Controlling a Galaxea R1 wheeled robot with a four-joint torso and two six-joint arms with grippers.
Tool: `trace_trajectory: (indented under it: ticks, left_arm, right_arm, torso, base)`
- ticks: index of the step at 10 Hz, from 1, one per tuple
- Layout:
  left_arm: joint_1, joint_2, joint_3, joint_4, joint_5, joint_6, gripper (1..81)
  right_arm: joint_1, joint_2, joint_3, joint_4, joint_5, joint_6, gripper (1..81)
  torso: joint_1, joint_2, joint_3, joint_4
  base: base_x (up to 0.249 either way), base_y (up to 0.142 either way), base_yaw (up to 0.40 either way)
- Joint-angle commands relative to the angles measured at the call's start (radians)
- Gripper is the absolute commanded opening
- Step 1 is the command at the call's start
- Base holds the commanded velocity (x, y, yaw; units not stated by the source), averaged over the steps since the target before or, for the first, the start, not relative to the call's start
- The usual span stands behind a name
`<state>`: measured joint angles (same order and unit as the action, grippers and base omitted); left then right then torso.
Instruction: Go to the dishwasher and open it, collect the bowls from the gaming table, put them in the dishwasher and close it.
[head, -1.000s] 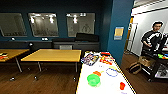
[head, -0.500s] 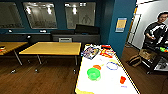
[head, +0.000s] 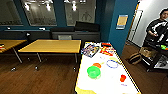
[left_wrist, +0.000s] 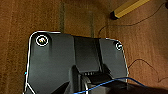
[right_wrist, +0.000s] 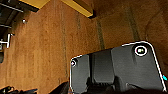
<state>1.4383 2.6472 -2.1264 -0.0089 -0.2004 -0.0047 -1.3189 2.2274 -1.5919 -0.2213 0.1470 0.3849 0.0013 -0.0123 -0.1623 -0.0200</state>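
Gripper state cannot be told for either arm.

From the head, the gaming table (head: 107, 75) stretches ahead on the right, its white surface glossy, its near corners cut off by the frame edge. A translucent green bowl (head: 93, 72) sits near its middle, an orange bowl (head: 97, 65) just behind, a small red one (head: 122, 78) to the right; a blue ring (head: 112, 64) lies beyond. A yellow-topped table (head: 52, 46) stands left; a person (head: 157, 28) stands far right.

Both wrist views look down on brown wooden floor (left_wrist: 15, 37); a blue cable (left_wrist: 112, 82) crosses the left one.
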Motion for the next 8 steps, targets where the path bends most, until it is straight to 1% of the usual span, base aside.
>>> trace_trajectory:
  ticks: [1,2,3,5,7,8]
  left_arm:
    - [-0.040,-0.021,0.016,-0.009,0.035,-0.006,81.1]
    - [-0.040,-0.021,0.008,-0.011,0.035,-0.006,81.1]
    - [-0.040,-0.019,0.000,-0.016,0.035,-0.006,81.1]
    - [-0.041,-0.013,-0.001,-0.017,0.035,-0.006,81.1]
    - [-0.040,-0.002,-0.001,-0.017,0.035,-0.006,81.1]
    - [-0.040,0.002,-0.001,-0.016,0.035,-0.006,81.1]
  right_arm:
    - [0.173,-0.140,0.138,0.000,-0.061,0.052,81.1]
    - [0.213,-0.173,0.179,0.000,-0.101,0.055,81.1]
    - [0.256,-0.202,0.210,0.002,-0.125,0.058,81.1]
    - [0.336,-0.260,0.258,0.000,-0.170,0.097,81.1]
    - [0.401,-0.317,0.274,0.002,-0.228,0.159,81.1]
    - [0.437,-0.348,0.276,0.002,-0.238,0.193,81.1]
  torso:
    - [0.000,0.000,0.000,0.000]
    - [0.000,0.000,0.000,0.000]
    - [0.000,0.000,0.000,0.000]
    - [0.000,0.000,-0.001,0.000]
    - [0.000,0.000,-0.001,0.000]
    - [0.000,0.000,-0.001,0.000]
  base:
    - [0.000,0.000,0.000]
    - [0.000,0.000,0.000]
    - [0.000,0.000,0.000]
    - [0.000,0.000,0.000]
    - [0.000,0.000,0.000]
    - [0.000,0.000,0.000]
